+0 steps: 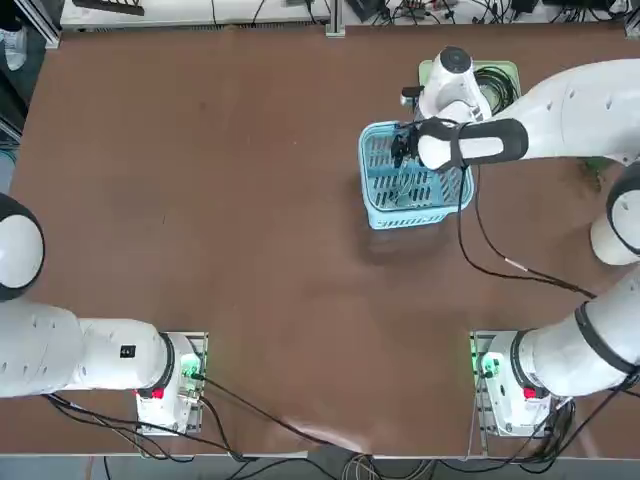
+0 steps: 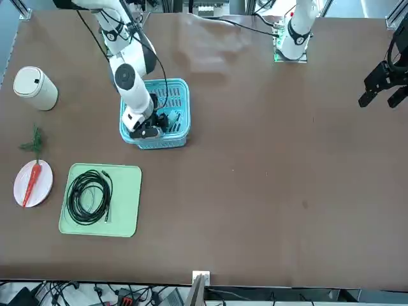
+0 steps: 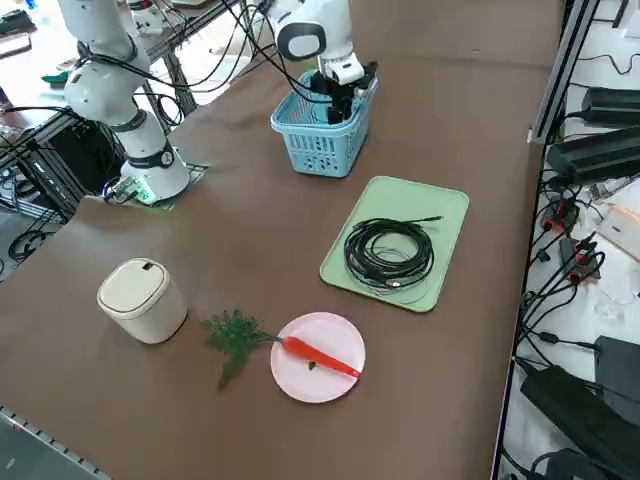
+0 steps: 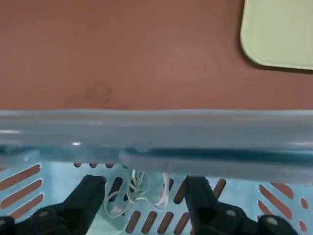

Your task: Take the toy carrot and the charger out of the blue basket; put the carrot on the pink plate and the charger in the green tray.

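The blue basket [image 1: 415, 218] [image 2: 175, 141] [image 3: 315, 150] stands at the table's far right side. My right gripper [image 1: 402, 148] [image 2: 159, 121] [image 3: 340, 105] [image 4: 144, 196] reaches down inside it, open. The charger's thin pale cord [image 4: 137, 188] lies on the slatted bottom between the fingertips; its white block is hidden. The toy carrot [image 2: 30, 183] [image 3: 320, 355] lies across the pink plate [image 2: 43, 178] [image 3: 300, 375], its leafy top hanging off the plate. Beside the basket, the green tray [image 2: 127, 204] [image 3: 440, 215] [image 4: 279, 34] holds a coiled black cable [image 2: 89, 196] [image 3: 390, 252].
A white lidded canister [image 2: 35, 88] [image 3: 140, 300] stands near the plate at the table's right edge. The basket's thick rim [image 4: 156, 127] runs right in front of my fingers. Cables trail from the arm bases along the near edge.
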Robot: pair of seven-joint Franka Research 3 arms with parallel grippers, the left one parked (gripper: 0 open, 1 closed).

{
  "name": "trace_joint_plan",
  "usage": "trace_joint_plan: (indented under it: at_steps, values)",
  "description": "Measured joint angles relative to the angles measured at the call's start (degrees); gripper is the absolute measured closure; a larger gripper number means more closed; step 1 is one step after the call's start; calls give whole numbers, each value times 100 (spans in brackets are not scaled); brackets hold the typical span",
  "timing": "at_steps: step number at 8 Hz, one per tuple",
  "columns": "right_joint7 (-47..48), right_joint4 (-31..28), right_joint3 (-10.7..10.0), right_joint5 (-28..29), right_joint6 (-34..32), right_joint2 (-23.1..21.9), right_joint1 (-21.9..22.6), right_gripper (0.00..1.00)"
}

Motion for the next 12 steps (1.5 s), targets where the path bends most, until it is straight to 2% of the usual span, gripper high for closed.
trace_joint_plan:
  at_steps: [4,6,7,8,9,10,12]
  values:
    - [-9,0,-8,-167,251,201,2,3]
    - [-10,0,-23,-292,357,266,1,12]
    - [-29,0,-25,-320,392,302,1,35]
    - [-74,0,-29,-321,398,317,-2,48]
    - [-116,1,-38,-322,398,318,-9,52]
    - [-146,3,-46,-322,398,318,-13,76]
    - [-192,23,-49,-323,397,305,-15,92]
